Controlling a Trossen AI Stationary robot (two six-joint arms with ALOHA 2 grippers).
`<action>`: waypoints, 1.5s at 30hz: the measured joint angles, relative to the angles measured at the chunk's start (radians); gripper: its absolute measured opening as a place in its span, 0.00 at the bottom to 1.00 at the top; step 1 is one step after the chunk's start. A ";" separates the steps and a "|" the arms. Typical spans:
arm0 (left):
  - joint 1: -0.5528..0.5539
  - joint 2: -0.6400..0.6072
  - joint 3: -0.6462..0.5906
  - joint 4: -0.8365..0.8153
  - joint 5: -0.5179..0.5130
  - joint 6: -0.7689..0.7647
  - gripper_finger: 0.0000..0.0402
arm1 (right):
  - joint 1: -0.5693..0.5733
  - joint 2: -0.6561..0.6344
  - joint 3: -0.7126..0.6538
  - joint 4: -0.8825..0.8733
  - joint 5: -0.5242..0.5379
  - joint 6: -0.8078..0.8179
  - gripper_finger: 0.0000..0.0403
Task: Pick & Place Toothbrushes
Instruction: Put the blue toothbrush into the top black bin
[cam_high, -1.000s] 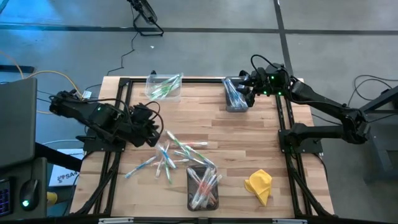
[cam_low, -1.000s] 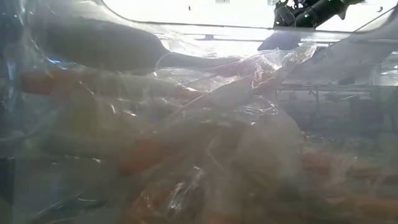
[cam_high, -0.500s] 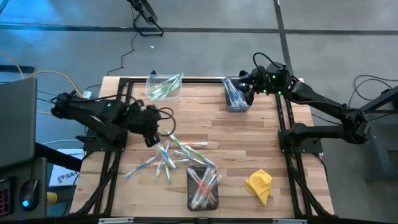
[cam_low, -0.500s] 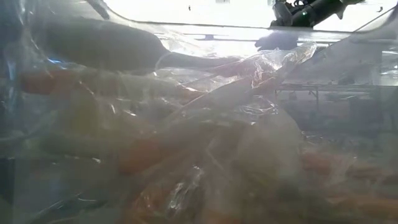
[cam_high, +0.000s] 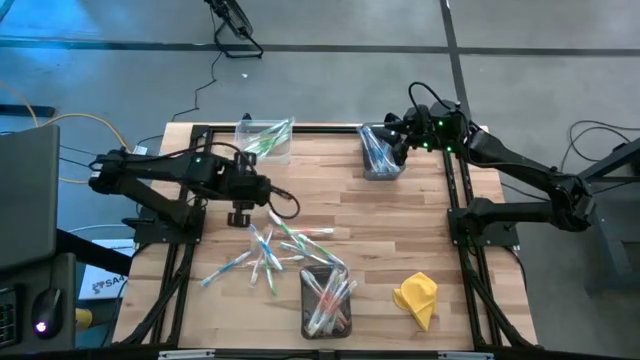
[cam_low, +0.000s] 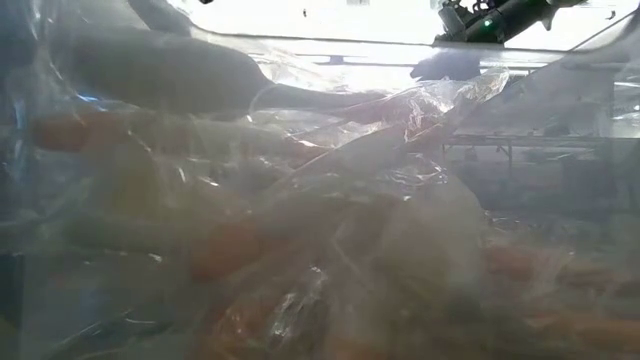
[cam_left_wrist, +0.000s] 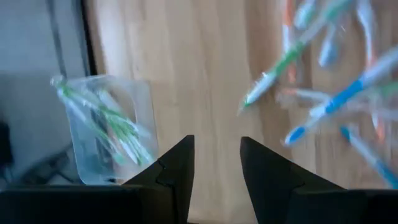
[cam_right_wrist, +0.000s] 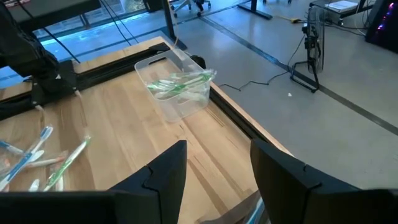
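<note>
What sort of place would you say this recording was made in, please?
Probably a robotics lab or workshop: a wooden table on a black frame, a concrete floor with cables, and a rolling chair behind.

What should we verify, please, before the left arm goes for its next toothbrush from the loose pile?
1. Left gripper open with nothing between the fingers: ok.
2. Loose toothbrushes lie on the table beside that gripper, unobstructed: ok.
3. Bin of green toothbrushes upright at the far edge: ok.
4. Right gripper, open, hovers by the bin of blue toothbrushes, far from the pile: ok.
5. Yellow cloth lies apart from the pile: ok.
6. Low view usable for checking height: not ok, clear plastic blocks it.
</note>
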 joint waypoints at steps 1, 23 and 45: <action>0.004 0.000 0.000 -0.003 0.015 0.051 0.31 | 0.000 0.000 0.000 0.000 0.000 0.000 0.43; 0.009 0.112 -0.001 -0.038 0.122 0.351 0.31 | 0.016 0.000 0.000 0.001 -0.014 -0.001 0.43; 0.009 0.124 -0.361 0.295 0.337 0.373 0.31 | 0.024 0.000 0.000 -0.027 -0.012 0.079 0.43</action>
